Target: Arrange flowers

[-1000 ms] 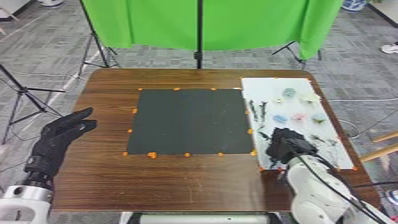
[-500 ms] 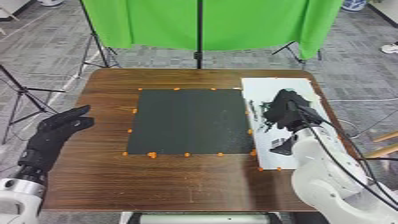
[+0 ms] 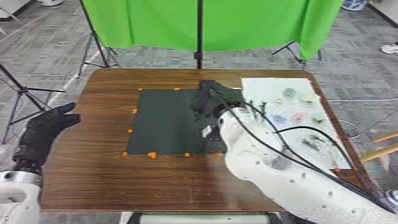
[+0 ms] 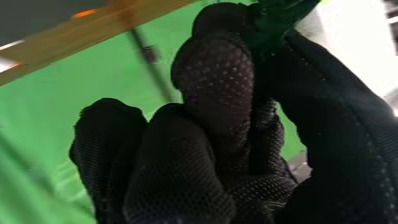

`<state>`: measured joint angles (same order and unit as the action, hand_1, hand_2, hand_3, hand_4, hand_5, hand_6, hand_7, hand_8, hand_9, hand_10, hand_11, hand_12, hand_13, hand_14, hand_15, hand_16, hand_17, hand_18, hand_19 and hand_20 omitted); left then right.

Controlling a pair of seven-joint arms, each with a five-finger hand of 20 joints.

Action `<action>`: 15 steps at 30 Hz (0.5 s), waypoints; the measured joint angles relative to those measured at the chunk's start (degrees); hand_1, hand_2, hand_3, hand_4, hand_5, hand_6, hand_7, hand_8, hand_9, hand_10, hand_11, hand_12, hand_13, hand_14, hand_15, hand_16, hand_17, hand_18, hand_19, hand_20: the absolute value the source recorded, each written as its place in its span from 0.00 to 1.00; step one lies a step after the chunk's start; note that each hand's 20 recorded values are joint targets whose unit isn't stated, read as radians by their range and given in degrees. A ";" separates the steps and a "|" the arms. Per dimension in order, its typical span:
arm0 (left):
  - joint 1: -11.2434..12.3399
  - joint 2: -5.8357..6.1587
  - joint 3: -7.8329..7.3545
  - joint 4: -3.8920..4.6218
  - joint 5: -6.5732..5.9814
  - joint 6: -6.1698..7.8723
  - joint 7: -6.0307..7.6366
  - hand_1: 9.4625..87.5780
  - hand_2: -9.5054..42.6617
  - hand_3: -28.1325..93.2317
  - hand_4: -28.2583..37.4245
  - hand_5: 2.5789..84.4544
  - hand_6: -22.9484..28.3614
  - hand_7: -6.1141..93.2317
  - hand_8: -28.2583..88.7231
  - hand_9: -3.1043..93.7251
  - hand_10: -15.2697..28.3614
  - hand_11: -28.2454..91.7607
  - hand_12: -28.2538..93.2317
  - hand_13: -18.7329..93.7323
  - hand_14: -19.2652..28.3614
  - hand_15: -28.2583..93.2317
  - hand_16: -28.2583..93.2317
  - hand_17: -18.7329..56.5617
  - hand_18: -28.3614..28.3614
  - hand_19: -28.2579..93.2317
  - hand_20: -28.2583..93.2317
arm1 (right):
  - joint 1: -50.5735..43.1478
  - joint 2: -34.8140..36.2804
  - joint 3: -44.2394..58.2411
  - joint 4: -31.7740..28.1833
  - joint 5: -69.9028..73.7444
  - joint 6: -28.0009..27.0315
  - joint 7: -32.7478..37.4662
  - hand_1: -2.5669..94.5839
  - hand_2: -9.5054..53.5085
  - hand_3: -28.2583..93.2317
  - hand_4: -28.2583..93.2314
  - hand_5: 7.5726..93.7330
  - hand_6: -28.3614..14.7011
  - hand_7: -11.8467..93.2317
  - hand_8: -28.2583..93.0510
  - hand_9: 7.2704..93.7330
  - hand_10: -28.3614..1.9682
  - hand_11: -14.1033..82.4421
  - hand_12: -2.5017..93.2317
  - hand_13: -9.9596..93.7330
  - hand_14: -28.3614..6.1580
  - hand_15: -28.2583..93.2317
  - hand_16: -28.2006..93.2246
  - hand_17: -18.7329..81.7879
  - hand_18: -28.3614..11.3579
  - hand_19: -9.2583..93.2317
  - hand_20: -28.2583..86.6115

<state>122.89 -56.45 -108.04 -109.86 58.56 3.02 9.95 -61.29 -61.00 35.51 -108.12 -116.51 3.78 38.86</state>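
Pastel flowers (image 3: 298, 118) and dark sprigs (image 3: 313, 142) on white sheet (image 3: 264, 86), green sprig (image 4: 282, 16) in right hand (image 3: 210, 98)

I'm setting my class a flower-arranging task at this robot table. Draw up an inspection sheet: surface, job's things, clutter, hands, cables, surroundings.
Surface: brown wooden table, with a dark mat and, right of it, a white sheet.
Job's things: pink flower, blue flower, cream flower and dark sprigs on the sheet.
Clutter: orange marks along the mat's edges.
Hands: right hand over the mat's far right part, pinching a green sprig; left hand open at the table's left.
Cables: black cables along the right arm.
Surroundings: green cloth beyond the table; grey floor.
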 measured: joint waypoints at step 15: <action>-0.58 -0.50 2.63 0.19 0.25 -1.21 -0.22 0.17 0.22 0.79 0.02 0.53 0.55 0.15 0.20 0.52 0.68 0.39 0.35 0.49 0.81 0.38 0.26 0.32 0.77 0.30 0.38 | 0.53 -10.12 -6.80 9.53 1.34 8.83 -3.95 0.55 0.00 0.71 0.35 0.89 0.60 0.44 0.43 1.00 0.59 0.64 0.27 1.00 0.86 0.83 0.41 0.91 0.40 1.00 0.74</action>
<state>122.31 -56.95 -105.42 -109.67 58.81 1.81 9.73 -60.77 -71.12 28.71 -98.60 -115.16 12.61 34.91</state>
